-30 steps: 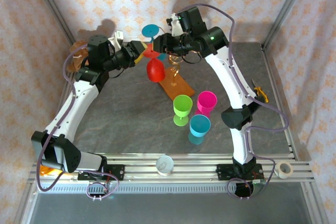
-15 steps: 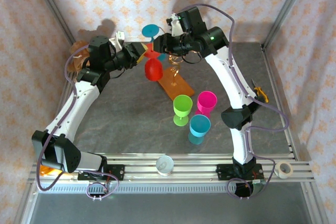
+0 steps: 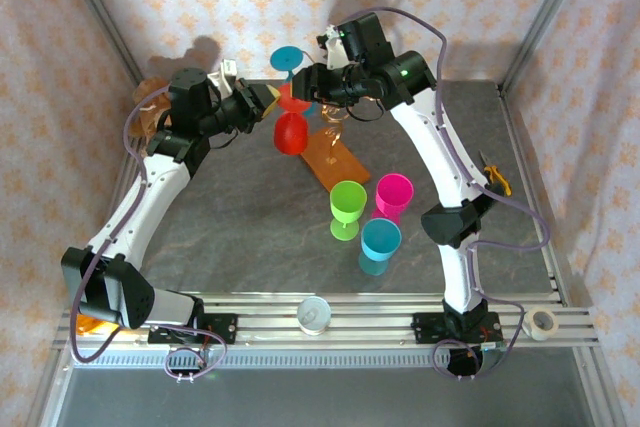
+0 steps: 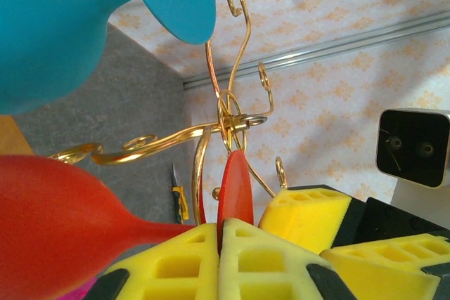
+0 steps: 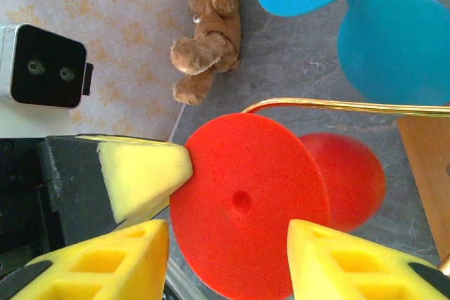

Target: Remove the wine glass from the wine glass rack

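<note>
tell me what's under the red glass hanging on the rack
Under the red wine glass: grey table, with the rack's wooden base just beside it. The spot straight beneath is covered by the glass's own foot and bowl.

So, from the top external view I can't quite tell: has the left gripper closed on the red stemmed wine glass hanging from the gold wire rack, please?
Observer: Yes. The left wrist view shows the left gripper shut, its yellow foam pads pinching the round foot of the red wine glass.
Operator: Thank you. Is the right gripper holding it too?
Observer: No. In the right wrist view the right gripper is open, its fingers spread either side of that foot.
Operator: Is the foot off the rack?
Observer: I can't tell: an arm of the gold wire rack runs along the foot's edge.
</note>
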Robot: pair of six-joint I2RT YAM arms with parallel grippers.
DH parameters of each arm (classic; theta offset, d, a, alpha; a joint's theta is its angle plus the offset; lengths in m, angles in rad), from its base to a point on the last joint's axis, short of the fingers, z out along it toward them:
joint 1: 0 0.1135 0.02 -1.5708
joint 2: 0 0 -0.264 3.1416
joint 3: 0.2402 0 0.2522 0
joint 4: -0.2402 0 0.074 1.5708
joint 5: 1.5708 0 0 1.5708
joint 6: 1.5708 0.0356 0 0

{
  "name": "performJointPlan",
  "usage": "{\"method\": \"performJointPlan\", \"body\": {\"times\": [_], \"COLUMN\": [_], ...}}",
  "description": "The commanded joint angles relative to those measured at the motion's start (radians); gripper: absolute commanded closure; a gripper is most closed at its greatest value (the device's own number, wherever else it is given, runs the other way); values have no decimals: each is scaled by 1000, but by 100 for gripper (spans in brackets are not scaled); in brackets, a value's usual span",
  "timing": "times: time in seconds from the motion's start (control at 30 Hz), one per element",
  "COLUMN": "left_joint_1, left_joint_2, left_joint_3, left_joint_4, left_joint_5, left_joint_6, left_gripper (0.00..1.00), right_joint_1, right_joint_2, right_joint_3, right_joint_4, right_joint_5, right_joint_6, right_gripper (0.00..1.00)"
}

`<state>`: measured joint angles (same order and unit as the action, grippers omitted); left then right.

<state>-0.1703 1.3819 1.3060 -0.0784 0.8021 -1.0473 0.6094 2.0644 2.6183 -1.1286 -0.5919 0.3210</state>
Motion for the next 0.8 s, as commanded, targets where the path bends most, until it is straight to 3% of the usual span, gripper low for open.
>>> {"method": "performJointPlan", "body": {"times": [0.0,0.77], "left_joint_1": [-8,-8], "left_joint_2": [11,7], "left_joint_3": [1,27], "left_joint_4": [45,100], "left_joint_5": [14,-16], "left_joint_6": [4,-88], "left_gripper": [100,100], "right_joint_1": [-5,-7], "right_joint_2": [10,-56], "right_joint_3": [20,25], "right_joint_4": [7,47], "right_joint_5": [-1,33], "right_joint_6": [-3,33], "right_gripper": [52,42]}}
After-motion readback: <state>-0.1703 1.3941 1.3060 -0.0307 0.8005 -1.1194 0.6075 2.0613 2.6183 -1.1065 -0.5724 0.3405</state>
